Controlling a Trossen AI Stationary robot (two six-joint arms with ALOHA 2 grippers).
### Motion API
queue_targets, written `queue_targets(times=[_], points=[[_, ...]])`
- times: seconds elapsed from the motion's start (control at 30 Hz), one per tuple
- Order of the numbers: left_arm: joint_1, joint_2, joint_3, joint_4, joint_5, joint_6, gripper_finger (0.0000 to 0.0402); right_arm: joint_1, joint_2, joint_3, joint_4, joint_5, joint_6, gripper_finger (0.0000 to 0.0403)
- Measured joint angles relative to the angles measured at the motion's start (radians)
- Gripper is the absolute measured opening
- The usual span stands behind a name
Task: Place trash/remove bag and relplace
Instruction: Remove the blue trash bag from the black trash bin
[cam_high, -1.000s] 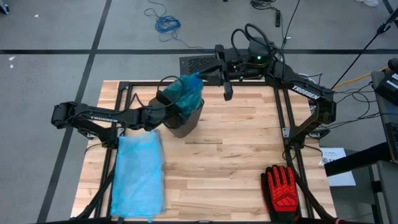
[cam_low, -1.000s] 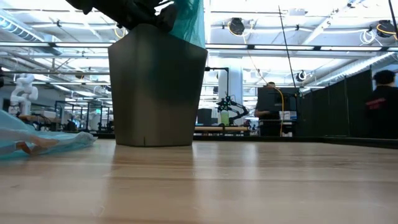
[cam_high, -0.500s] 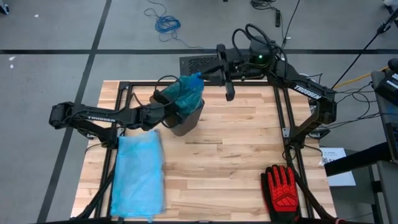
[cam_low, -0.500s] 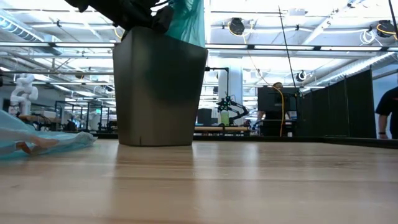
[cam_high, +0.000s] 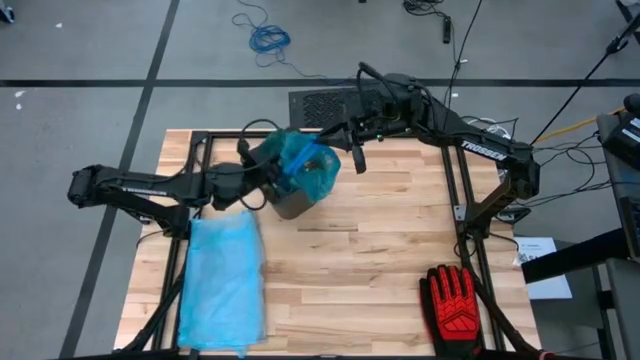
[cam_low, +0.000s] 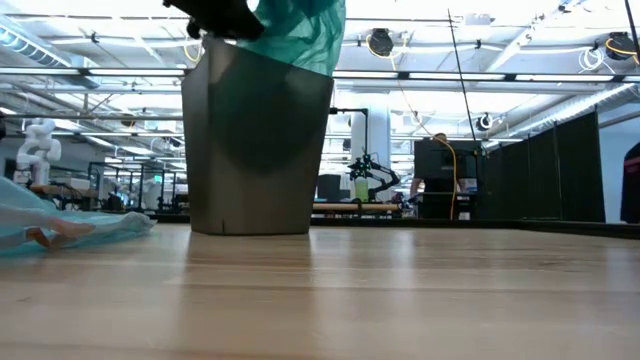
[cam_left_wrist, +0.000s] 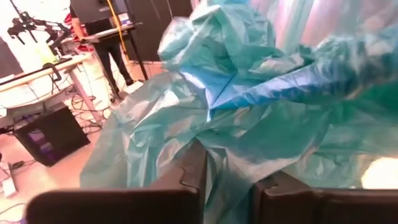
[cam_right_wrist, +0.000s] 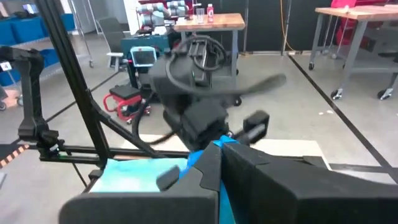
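Lifting of the teal bag (cam_high: 305, 170) out of the dark bin (cam_high: 292, 203) appears under way; both sit at about 11 o'clock of the tabletop (cam_high: 380, 270) centre in the high view. Bag is bunched above the bin rim, part of it draped over the far side.

Left gripper (cam_high: 262, 168) sits at the bag's 9 o'clock edge, beside the rim. Its wrist view shows film lying in the narrow gap between the two fingers (cam_left_wrist: 186, 180); whether they pinch it or have let go, cannot tell. Right gripper (cam_high: 348, 155) is at the bag's 3 o'clock side, clenched tight, with a blue fold showing between its fingers (cam_right_wrist: 211, 168), so it looks pinched on the bag.

No trash scraps visible; bag contents hidden.

Handling judgement: thin plastic film, very light, limp, slippery, tears if snagged. Best taken at gathered folds near the mouth, two opposite points, pulled straight up.

Spare blue bag (cam_high: 222, 280) lies flat at 8 o'clock. Red glove (cam_high: 455, 298) at 4 o'clock.
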Motion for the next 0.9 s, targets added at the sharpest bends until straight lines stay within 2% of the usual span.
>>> queue_targets(times=[0.17, 0.3, 0.57, 0.9], points=[[-0.026, -0.063, 0.0, -0.07, -0.001, -0.005, 0.0097, 0.0, 0.0, 0.0, -0.003, 0.052, -0.027, 0.0], [-0.046, -0.133, 0.001, -0.085, -0.004, 0.003, 0.0114, -0.013, 0.0, 0.0, -0.008, 0.075, -0.033, 0.0], [-0.051, -0.262, 0.002, -0.229, -0.011, 0.021, 0.0117, -0.021, 0.0, 0.0, -0.009, 0.076, -0.038, 0.0], [-0.05, -0.28, 0.002, -0.239, -0.011, 0.021, 0.0117, -0.021, 0.0, -0.001, -0.003, 0.076, -0.052, 0.0]])
